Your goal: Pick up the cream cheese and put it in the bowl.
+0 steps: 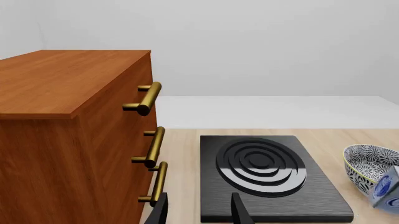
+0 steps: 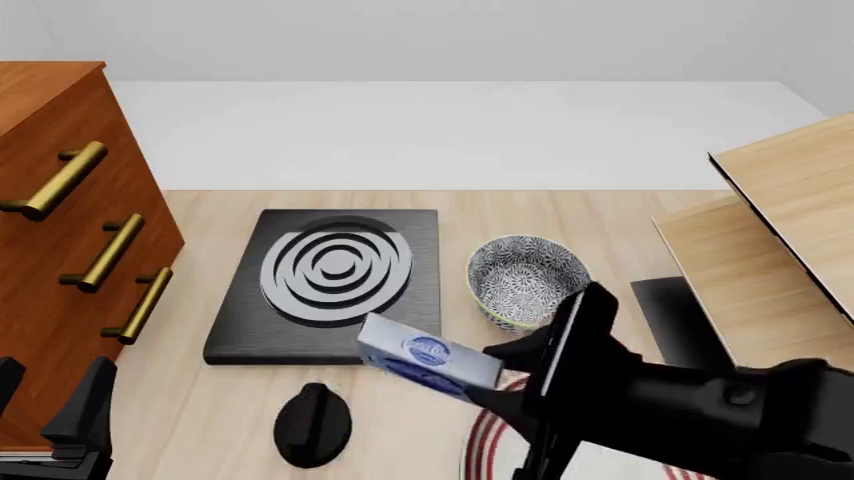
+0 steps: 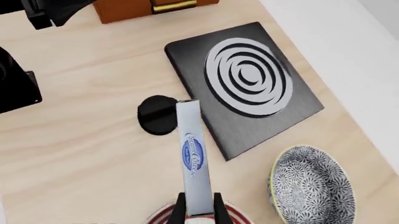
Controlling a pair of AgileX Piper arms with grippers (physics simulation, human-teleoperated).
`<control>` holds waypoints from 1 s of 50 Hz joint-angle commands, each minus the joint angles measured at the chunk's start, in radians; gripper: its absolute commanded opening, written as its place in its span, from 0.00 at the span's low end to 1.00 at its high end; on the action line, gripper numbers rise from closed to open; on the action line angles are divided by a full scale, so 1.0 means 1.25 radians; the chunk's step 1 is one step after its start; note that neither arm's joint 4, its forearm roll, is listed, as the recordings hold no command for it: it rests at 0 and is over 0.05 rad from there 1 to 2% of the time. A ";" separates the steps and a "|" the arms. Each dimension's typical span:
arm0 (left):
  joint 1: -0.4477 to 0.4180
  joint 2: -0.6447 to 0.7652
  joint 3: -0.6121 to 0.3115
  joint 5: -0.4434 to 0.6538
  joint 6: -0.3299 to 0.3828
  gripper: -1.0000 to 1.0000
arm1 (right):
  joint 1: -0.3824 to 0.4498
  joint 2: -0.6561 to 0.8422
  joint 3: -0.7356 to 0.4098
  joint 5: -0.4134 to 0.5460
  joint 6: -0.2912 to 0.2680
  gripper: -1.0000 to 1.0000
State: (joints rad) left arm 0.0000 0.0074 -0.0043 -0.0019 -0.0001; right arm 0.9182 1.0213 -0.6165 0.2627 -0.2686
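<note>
The cream cheese (image 2: 424,358), a flat silver box with a blue round logo, hangs above the table with my right gripper (image 2: 497,378) shut on one end. In the right wrist view the cream cheese (image 3: 193,158) sticks out from the right gripper (image 3: 198,212), held on edge. The bowl (image 2: 529,280), blue-and-white patterned, stands on the table just beyond and right of the box; the bowl (image 3: 311,191) is empty. My left gripper (image 2: 54,420) is at the near left by the cabinet. The left gripper (image 1: 199,214) is open with nothing between its fingers. Its wrist view catches the bowl (image 1: 367,165) and the cream cheese (image 1: 386,189).
A black stove plate (image 2: 334,280) with a ringed burner lies left of the bowl, a black knob (image 2: 312,425) in front of it. A wooden drawer cabinet (image 2: 67,250) stands at left, wooden shelving (image 2: 774,240) at right. A red-ringed plate (image 2: 483,450) lies under the right arm.
</note>
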 commanded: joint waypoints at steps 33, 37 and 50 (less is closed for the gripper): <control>0.000 0.000 0.000 0.000 0.000 1.00 | -0.305 -0.005 -0.133 0.214 -0.058 0.00; 0.000 0.000 0.000 0.000 0.000 1.00 | -0.318 0.003 -0.142 0.218 -0.058 0.00; 0.000 0.000 0.000 0.000 0.000 1.00 | -0.379 0.032 -0.162 0.226 -0.064 0.00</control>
State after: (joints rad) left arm -0.0001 0.0075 -0.0043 -0.0019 -0.0001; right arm 0.5019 1.0402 -0.7905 0.5348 -0.3524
